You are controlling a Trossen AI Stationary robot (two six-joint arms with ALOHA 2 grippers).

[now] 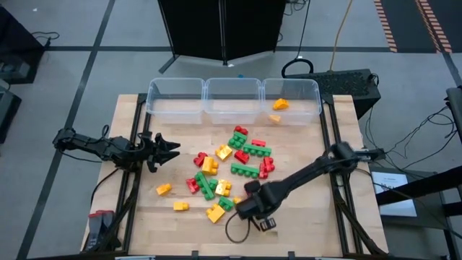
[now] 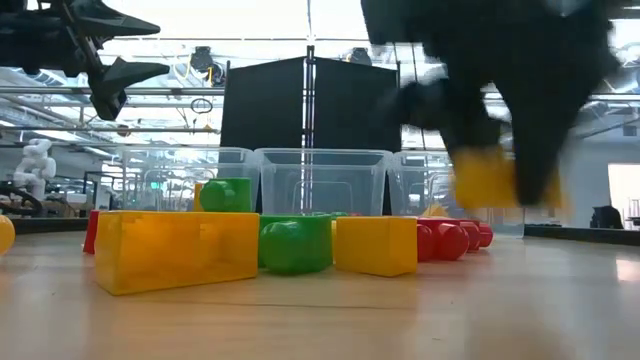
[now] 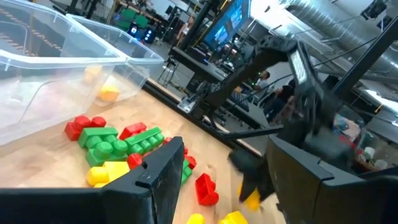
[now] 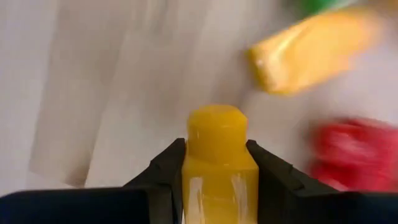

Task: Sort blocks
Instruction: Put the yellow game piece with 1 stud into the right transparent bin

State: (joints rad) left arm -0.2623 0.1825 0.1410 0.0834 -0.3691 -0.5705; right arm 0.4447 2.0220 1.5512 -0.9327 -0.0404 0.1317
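Observation:
My right gripper point(image 1: 249, 204) is over the table's near middle, pointing down and shut on a yellow block point(image 4: 217, 158), which also shows in the low view as a yellow block point(image 2: 485, 178) above the table. Red, green and yellow blocks point(image 1: 234, 165) lie scattered on the table's middle. Three clear bins point(image 1: 232, 97) stand in a row at the far edge; the right bin point(image 1: 307, 108) has two yellow blocks point(image 1: 280, 105) in it. My left gripper point(image 1: 173, 149) waits open at the table's left, level and well above the wood. My right gripper pinches the yellow block's two opposite sides point(image 4: 193, 171) between its two fingers point(image 4: 163, 177), coming from above and pointing down. The block's studded end point(image 4: 217, 124) sticks out past the fingertips. The block is lifted clear of the table.
Loose yellow blocks point(image 1: 164, 189) lie on the near left. A yellow block point(image 4: 311, 53) and a red one point(image 4: 354, 152) lie just below the right gripper. Bare wood shows at the near right and the far left. Black frame rails run along both table sides.

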